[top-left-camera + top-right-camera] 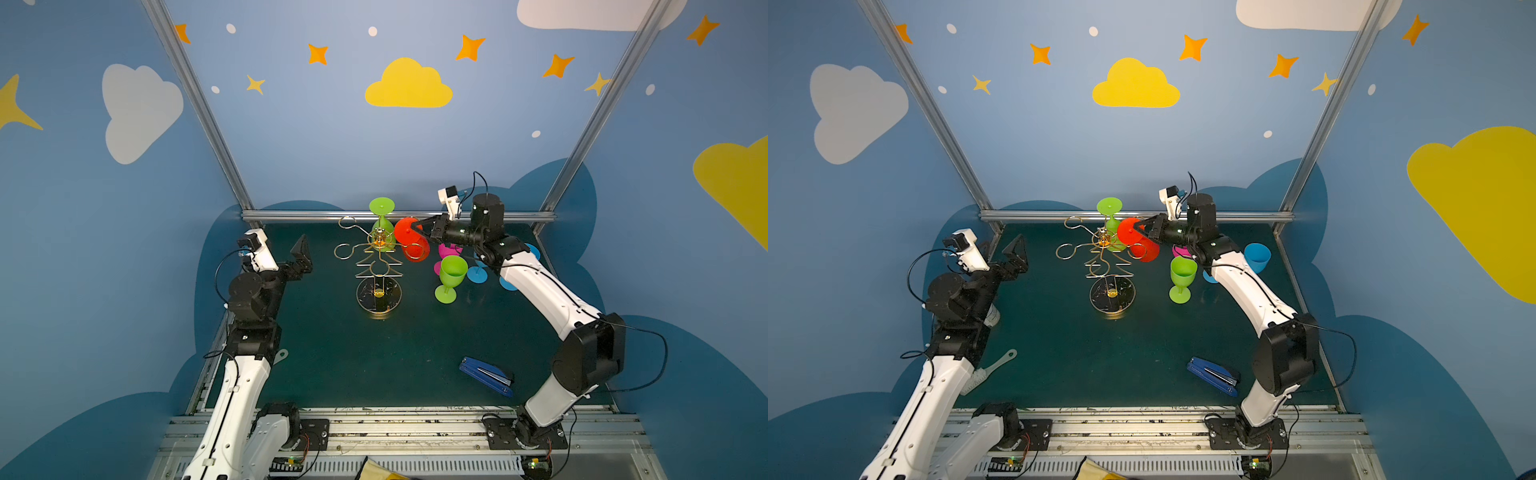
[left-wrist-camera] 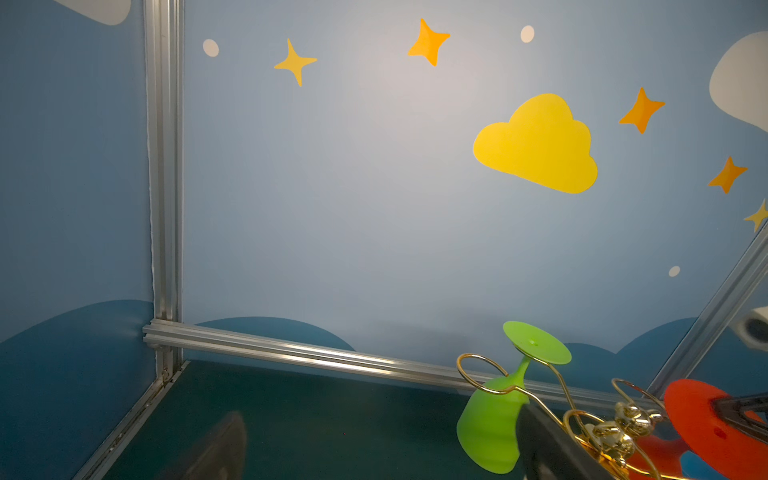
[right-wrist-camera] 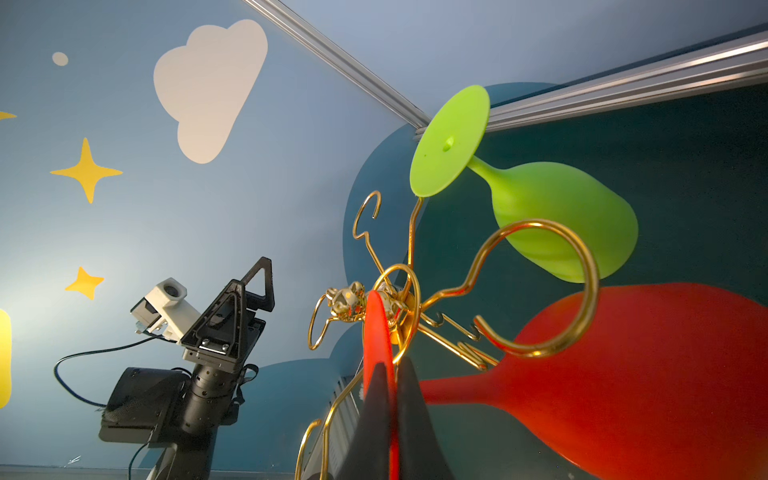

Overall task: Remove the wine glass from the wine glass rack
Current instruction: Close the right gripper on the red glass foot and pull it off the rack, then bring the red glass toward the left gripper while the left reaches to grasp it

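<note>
Against starry blue walls, the right gripper is clamping the foot of the red wine glass mid-frame; the left gripper is gaping empty.

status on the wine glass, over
Left gripper open, aside. Right gripper shut on foot of opaque red wine glass, at a loop of thin gold wire rack. Lime green wine glass hangs inverted close by.

Blue stapler frt-right on mat; brush at L edge; blue cup far R.
</note>
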